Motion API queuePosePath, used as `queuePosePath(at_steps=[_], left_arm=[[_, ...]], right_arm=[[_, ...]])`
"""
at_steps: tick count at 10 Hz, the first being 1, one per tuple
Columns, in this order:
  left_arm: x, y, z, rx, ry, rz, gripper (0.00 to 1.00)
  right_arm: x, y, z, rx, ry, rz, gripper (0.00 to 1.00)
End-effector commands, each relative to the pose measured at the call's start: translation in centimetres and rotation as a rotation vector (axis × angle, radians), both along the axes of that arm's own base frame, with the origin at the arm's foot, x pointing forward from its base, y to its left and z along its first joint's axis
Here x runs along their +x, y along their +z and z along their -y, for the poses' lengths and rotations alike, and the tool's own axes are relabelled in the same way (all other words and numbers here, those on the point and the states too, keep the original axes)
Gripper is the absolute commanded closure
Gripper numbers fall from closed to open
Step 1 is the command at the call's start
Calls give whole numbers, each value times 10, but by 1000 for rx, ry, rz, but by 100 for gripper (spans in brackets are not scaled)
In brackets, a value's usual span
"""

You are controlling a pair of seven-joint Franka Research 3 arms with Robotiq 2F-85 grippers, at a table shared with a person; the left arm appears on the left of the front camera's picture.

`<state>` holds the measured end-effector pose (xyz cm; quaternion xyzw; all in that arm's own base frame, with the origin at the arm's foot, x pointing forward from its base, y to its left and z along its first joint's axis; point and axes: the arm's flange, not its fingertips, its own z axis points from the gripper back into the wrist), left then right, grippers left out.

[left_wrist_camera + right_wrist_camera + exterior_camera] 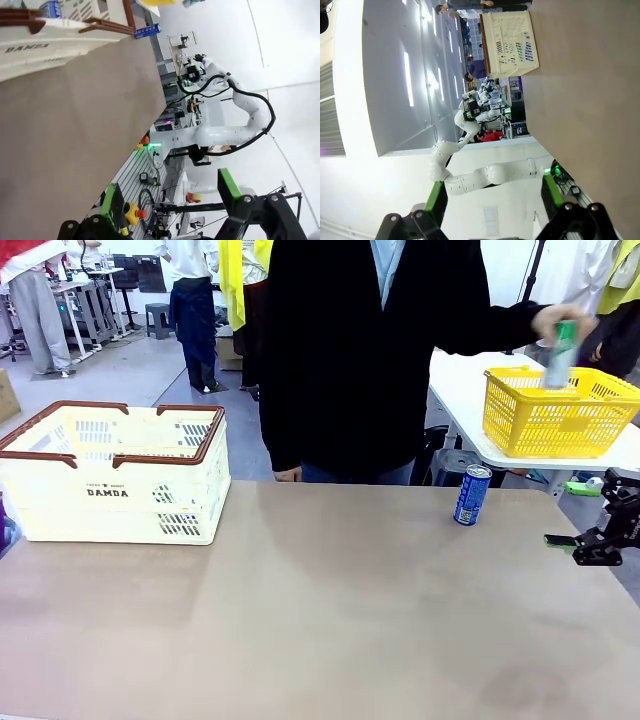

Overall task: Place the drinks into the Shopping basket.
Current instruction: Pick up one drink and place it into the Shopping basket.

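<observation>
The blue can [472, 495] stands upright on the table's far right part, close to the far edge; the left wrist view catches it as the blue can [147, 31] lying sideways in the picture. A person's hand holds the green can [562, 352] above the yellow mesh basket. The cream Shopping basket [120, 475] with its brown rim sits at the table's far left, also seen as the Shopping basket [50, 37] and, far off, the Shopping basket [512, 42]. My right gripper [572, 545] hovers at the table's right edge, open and holding nothing [492, 197]. My left gripper [170, 195] is open and holds nothing.
A bright yellow mesh basket [555, 410] stands on a white side table [460, 380] at the far right. A person in dark clothes [360, 350] stands at the far edge, midway. Bare tabletop [320, 610] stretches between the blue can and the Shopping basket.
</observation>
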<state>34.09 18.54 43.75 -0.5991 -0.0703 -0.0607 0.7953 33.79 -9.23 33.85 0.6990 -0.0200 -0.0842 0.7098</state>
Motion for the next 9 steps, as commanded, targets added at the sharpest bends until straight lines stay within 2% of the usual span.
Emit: queuePosePath(at_steps=[1,8,9], left_arm=[[14,13,-8,-38,-24,13,0],[14,13,-8,-38,-24,13,0],[14,13,-8,-38,-24,13,0]], right_arm=[[-2,4,1,1,6,-1,0],[0,0,0,0,0,0,0],[5,18,-27,-213,70,-23,0]])
